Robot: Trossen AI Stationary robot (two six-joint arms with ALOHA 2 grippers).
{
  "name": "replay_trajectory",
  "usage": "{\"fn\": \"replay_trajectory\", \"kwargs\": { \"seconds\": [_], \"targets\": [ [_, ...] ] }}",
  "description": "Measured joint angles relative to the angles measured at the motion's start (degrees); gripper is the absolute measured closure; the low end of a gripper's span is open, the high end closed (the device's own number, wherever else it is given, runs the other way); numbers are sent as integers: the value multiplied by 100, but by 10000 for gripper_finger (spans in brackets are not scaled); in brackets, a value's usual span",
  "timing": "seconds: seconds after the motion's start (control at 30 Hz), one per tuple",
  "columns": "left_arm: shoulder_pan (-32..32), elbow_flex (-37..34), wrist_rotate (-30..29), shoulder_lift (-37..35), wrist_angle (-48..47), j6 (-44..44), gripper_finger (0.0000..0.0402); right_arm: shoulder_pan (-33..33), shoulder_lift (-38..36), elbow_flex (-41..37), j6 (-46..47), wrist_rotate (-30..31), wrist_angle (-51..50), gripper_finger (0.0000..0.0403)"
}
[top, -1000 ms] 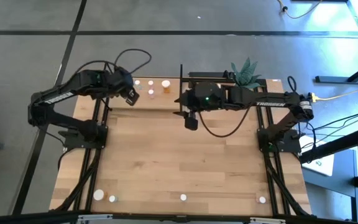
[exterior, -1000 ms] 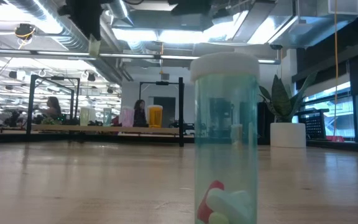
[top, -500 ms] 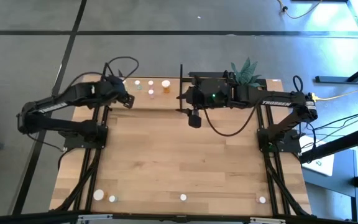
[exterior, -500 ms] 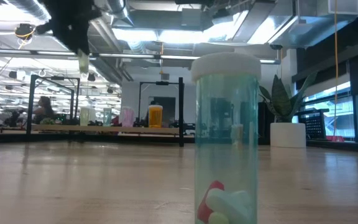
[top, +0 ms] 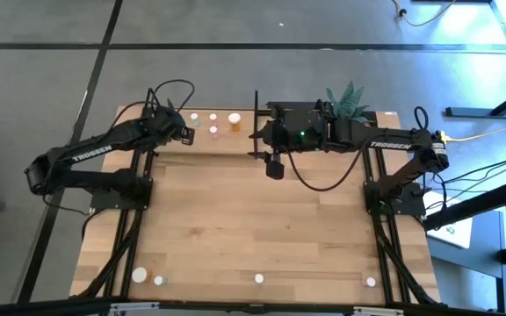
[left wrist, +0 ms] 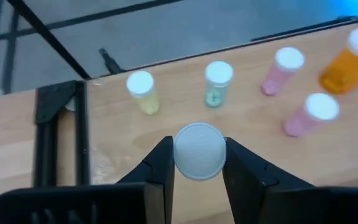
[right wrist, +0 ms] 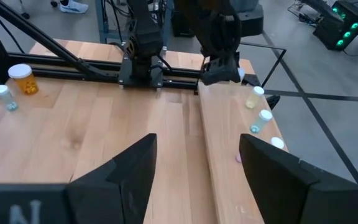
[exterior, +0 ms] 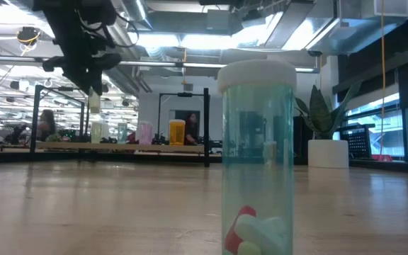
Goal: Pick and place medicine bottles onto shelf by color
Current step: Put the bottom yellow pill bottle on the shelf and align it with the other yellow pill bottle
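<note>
Bottle (left wrist: pixel 199 151) sits clamped between left gripper (left wrist: pixel 197 163) jaws.

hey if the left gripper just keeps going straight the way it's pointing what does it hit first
Probably the shelf itself. The left gripper, shut on a white-capped bottle, points down at bare board, short of the yellow bottle and green bottle. Depth is unclear.

The right hand (right wrist: pixel 194 171) hangs over the wooden bench (right wrist: pixel 92 130), its two dark fingers (right wrist: pixel 120 180) spread wide with nothing between them. Beyond lies the paler shelf (right wrist: pixel 225 137), carrying small white-capped bottles (right wrist: pixel 263 118). The left hand (right wrist: pixel 221 73) hovers above the shelf's far end. An orange bottle (right wrist: pixel 22 78) and a clear bottle (right wrist: pixel 4 96) stand together on the bench.
</note>
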Motion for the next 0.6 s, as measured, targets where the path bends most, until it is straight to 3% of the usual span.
{"fn": "replay_trajectory", "kwargs": {
  "seconds": [0.43,0.6],
  "targets": [
    [-316,-173,-1052,744,485,-371,311,-22,0,0,153,2,97,172],
    [-306,-173,-1134,937,467,-543,311,-22,0,0,154,2,165,172]
  ]
}}
